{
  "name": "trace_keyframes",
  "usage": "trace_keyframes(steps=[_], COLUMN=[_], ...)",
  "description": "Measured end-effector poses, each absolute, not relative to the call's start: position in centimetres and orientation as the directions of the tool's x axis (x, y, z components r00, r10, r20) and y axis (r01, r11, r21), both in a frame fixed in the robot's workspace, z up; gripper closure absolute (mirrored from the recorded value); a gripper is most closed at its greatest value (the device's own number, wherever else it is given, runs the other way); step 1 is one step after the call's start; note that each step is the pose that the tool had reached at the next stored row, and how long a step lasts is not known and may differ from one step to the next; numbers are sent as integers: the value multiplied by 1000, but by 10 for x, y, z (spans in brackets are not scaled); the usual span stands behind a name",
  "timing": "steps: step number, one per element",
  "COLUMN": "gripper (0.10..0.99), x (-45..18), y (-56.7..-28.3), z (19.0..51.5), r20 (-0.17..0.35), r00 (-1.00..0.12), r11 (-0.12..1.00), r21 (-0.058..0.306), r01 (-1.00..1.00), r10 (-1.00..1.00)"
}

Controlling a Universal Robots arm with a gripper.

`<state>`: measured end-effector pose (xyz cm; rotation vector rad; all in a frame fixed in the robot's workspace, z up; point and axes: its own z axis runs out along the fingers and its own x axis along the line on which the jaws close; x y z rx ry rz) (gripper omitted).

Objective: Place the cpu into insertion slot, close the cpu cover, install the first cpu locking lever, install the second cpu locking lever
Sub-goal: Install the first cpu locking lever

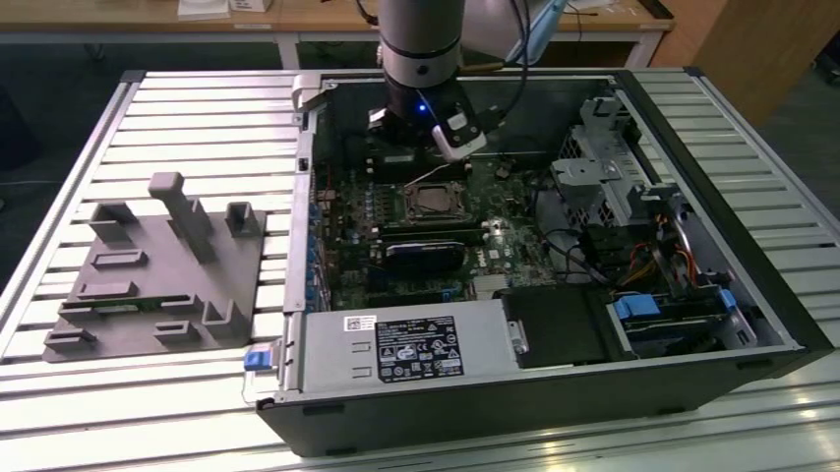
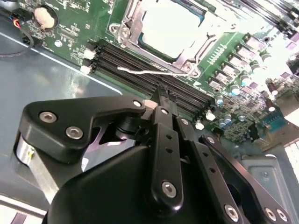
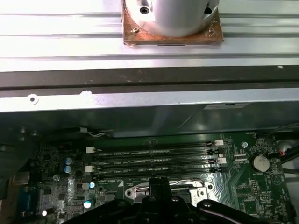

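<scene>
Four black mem slots [image 3: 154, 158] run across the green board [image 3: 247, 191]. Just beside them: silvery socket frame [image 3: 202, 188], partly hidden by black gripper [image 3: 159, 185]. Coin battery [image 3: 260, 162] near one end of the slots, blue caps [image 3: 68, 164] near the other. Beyond the slots, grey case wall [image 3: 140, 100], then slatted table [image 3: 70, 42] w/ round metal post [image 3: 180, 14] on brown plate [image 3: 135, 37].

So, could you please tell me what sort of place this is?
Probably a robotics lab or workshop: a robot arm reaches into an open desktop computer case on a slotted aluminium table, with wooden desks behind.
</scene>
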<state>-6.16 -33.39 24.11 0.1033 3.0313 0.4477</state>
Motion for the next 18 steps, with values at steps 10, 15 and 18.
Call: trace_keyframes(steps=[10,15,18], gripper=[980,980,980], x=[-62,-59,-54], y=[-334,-334,-333], z=[227,221,219], r20=[-96,-96,-96], r00=[-992,-992,-992], r11=[955,955,955], r21=[292,292,292], r01=[46,46,46], r10=[77,78,77])
